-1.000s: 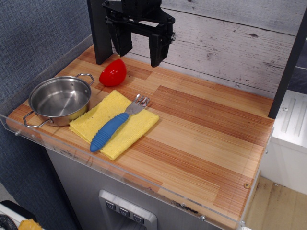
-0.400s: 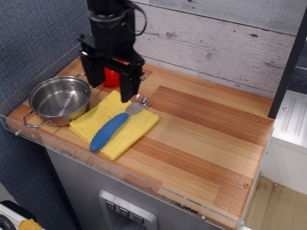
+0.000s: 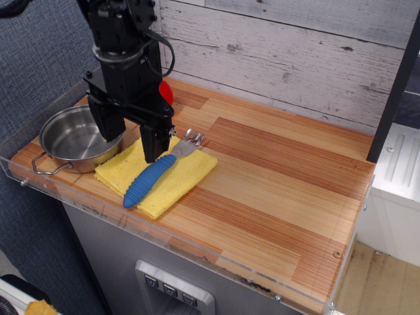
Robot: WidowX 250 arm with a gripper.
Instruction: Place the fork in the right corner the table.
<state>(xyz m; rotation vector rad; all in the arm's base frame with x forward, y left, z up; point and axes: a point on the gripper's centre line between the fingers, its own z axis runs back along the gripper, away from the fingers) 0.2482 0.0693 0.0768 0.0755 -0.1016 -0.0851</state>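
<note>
The fork (image 3: 154, 172), with its thick ribbed blue handle and silver tines, lies diagonally on a yellow cloth (image 3: 174, 184) at the left of the table (image 3: 275, 190). My black gripper (image 3: 133, 148) hangs open just above the cloth's left part. Its right finger (image 3: 154, 142) stands beside the fork's neck, and its left finger is over the pot's rim. Nothing is between the fingers. The right corner (image 3: 331, 256), bare striped wood with a small round bolt mark, lies far off at the front right.
A steel pot (image 3: 72, 141) with two handles sits at the left edge. A red object (image 3: 167, 92) peeks out behind the arm. A clear plastic rim (image 3: 216, 252) edges the table. A white plank wall stands behind.
The gripper has come down and forward-left from the back wall, past the red object, to just above the cloth. The fork and the cloth have not moved.
</note>
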